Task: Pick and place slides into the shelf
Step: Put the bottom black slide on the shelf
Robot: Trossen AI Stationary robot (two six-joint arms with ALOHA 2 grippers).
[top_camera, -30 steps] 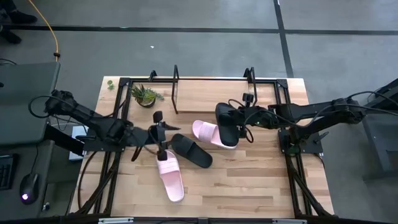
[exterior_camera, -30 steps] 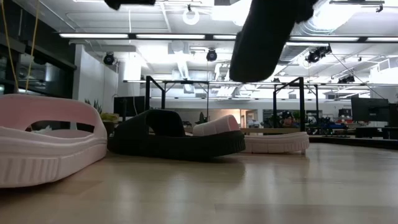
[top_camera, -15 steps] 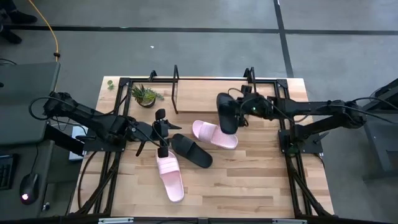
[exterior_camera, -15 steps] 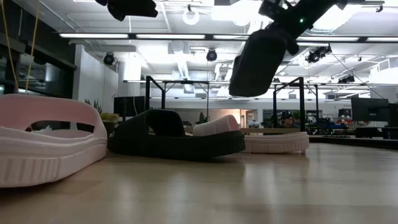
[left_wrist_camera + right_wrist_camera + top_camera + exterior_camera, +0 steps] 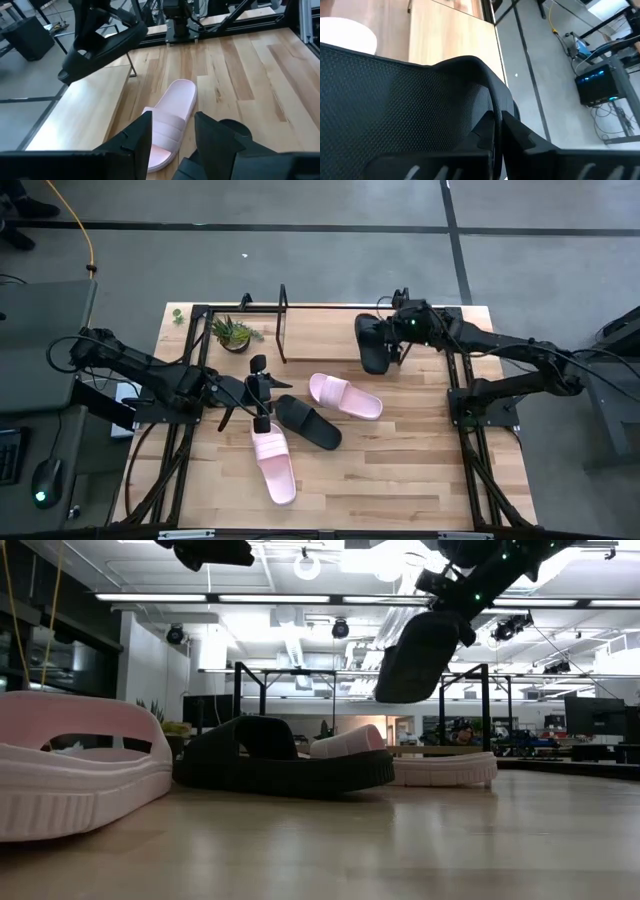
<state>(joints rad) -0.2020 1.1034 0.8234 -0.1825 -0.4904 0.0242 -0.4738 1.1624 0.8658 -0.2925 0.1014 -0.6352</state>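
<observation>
Pale pink foam slide [image 5: 273, 466], one wide strap, lies nearest the table's front edge at about 7 o'clock from the table's middle. Just beyond it, the left gripper [image 5: 262, 393] hovers over its far end, fingers [image 5: 136, 137] parted to a middling gap, nothing between them. Matte black slide [image 5: 308, 422] lies touching the pink one's far end, angled toward 4 o'clock. Second pale pink slide [image 5: 344, 396] sits at centre, beside the black one.

Farther, at 1 o'clock, the right gripper [image 5: 397, 332] is clamped on the strap edge of the second matte black slide [image 5: 373, 345], carrying it in the air above the low black-rod shelf with light wooden board [image 5: 320, 348]. Small potted plant [image 5: 233, 333] stands at 11 o'clock.

Judgement: slides look light, moulded foam, flexible but shape-holding; textured footbed gives grip. The strap arch or a sidewall edge is the sensible hold; a sole pinch might let it swing.
</observation>
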